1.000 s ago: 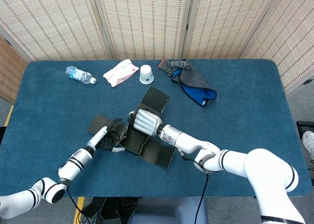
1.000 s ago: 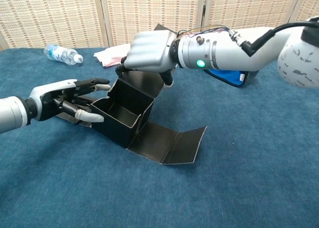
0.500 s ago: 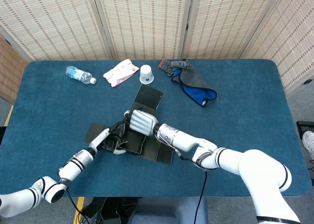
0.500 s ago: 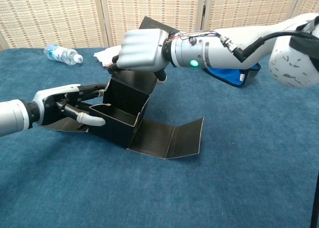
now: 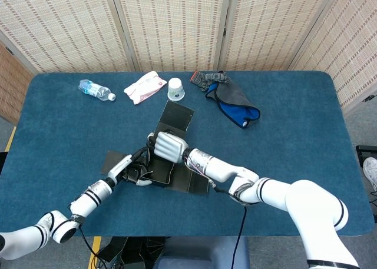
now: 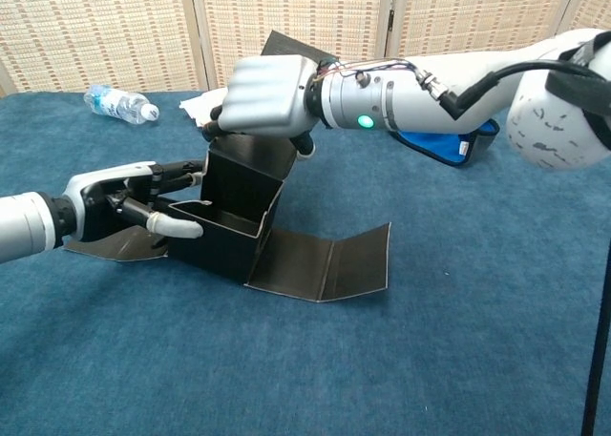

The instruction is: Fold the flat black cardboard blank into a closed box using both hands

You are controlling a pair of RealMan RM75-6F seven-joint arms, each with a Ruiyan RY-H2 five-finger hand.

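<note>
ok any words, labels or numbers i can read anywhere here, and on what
None can be read.
Water bottle: has a label, too small and blurred.
White packet: reddish print, unreadable.
Paper cup: a mark on it, too small.
Black box: plain, no print visible.

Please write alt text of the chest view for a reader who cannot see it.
Two robot hands work a half-folded black cardboard box on a blue table: the right hand grips its raised back wall, the left hand touches its left side.
</note>
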